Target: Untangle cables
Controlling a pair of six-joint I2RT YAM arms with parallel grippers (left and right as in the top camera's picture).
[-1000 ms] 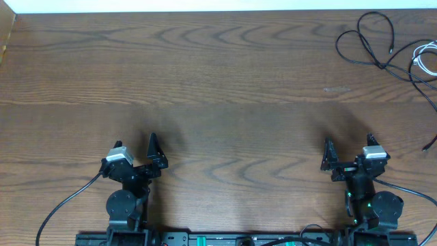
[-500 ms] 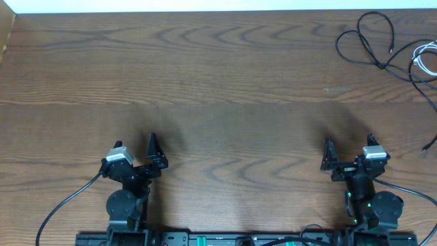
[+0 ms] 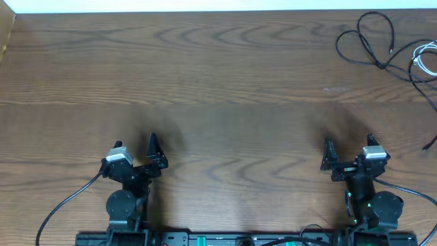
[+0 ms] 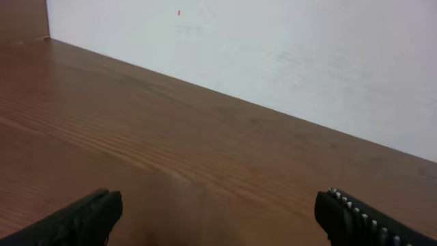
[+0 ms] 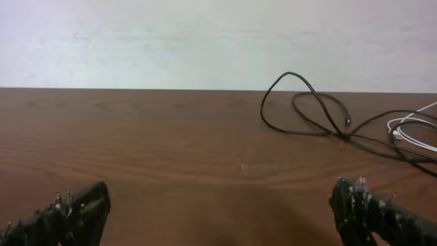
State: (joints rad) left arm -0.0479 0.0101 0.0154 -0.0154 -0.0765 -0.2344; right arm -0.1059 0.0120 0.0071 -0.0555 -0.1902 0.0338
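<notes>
Black cable (image 5: pixel 345 135) crosses white cable (image 3: pixel 416 63) near desk (image 3: pixel 218 82) edge. Left gripper (image 4: pixel 218 215) and right gripper (image 5: pixel 222 208) released, empty. Blind pull risks tightening tangle.

I find the thin black looped cable (image 3: pixel 382 66) at the far right corner of the brown wooden worktop (image 3: pixel 218 82), crossing the shorter thin white cable (image 3: pixel 425 58) on its right. The left gripper (image 4: pixel 218 201) and right gripper (image 5: pixel 220 188) sit near me, well apart.

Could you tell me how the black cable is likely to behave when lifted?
Probably floppy: the black cable is thin and lies in loose loops. Likely light too. It seems to cross the white cable, which may get dragged along.
</notes>
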